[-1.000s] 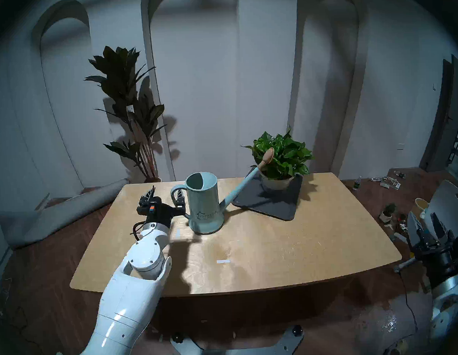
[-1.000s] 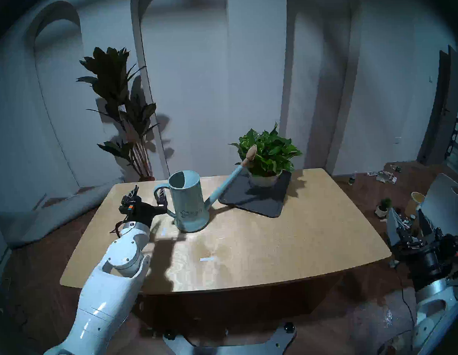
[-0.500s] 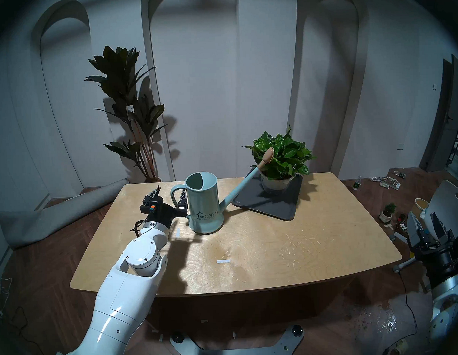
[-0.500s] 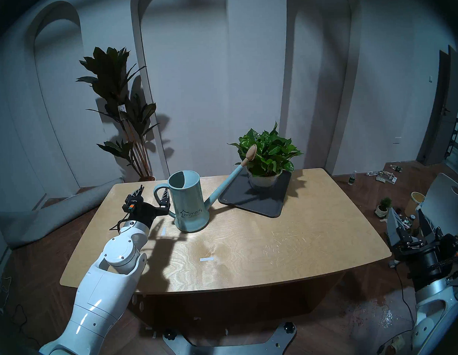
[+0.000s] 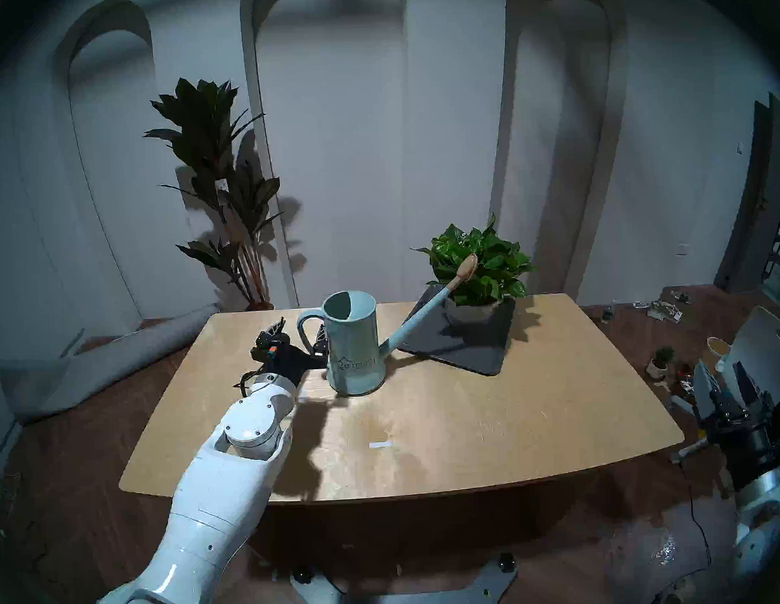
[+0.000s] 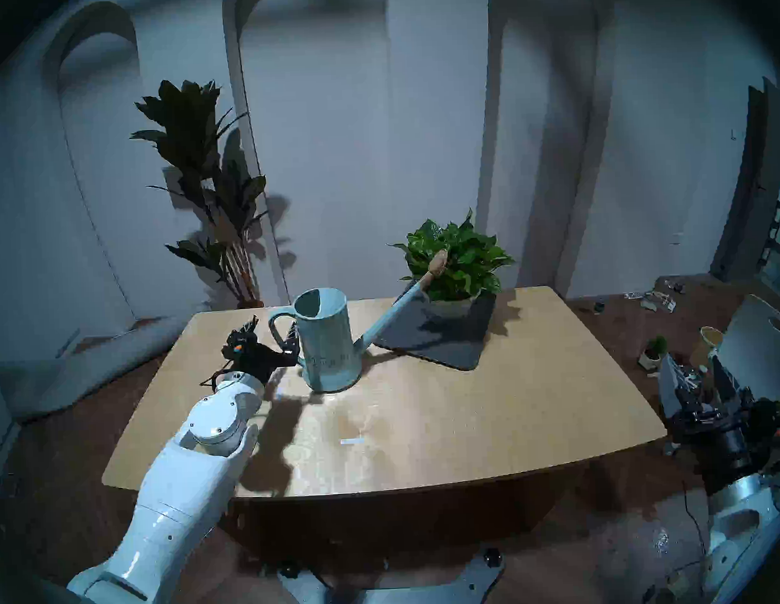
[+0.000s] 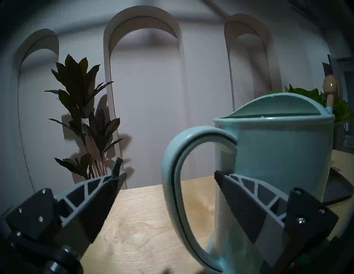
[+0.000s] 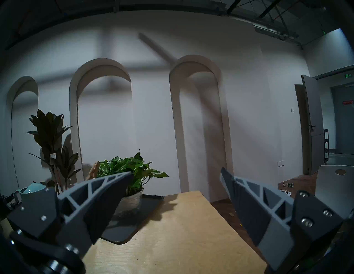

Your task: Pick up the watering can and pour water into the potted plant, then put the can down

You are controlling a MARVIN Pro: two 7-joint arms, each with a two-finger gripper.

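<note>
The pale teal watering can (image 5: 354,344) stands upright on the wooden table (image 5: 471,415), its tan rose tip (image 5: 467,265) against the leaves of the potted plant (image 5: 479,265). The plant's pale pot sits on a dark tray (image 5: 460,345). My left gripper (image 5: 299,333) is open and straddles the can's loop handle (image 5: 304,326). In the left wrist view, the handle (image 7: 172,181) runs between the fingers and the right finger (image 7: 245,202) lies inside the loop against the can body (image 7: 277,153). My right gripper (image 5: 722,380) is open and empty, off the table's right end.
A tall dark-leaved plant (image 5: 218,168) stands behind the table's back left. A rolled grey mat (image 5: 94,362) lies on the floor at the left. A tiny potted plant (image 5: 662,360), a cup and a white chair (image 5: 760,348) are at the right.
My left gripper has moved forward and to the right, further round the handle. The can has shifted slightly right, with its spout tip deeper among the plant's leaves. The right arm is still.
</note>
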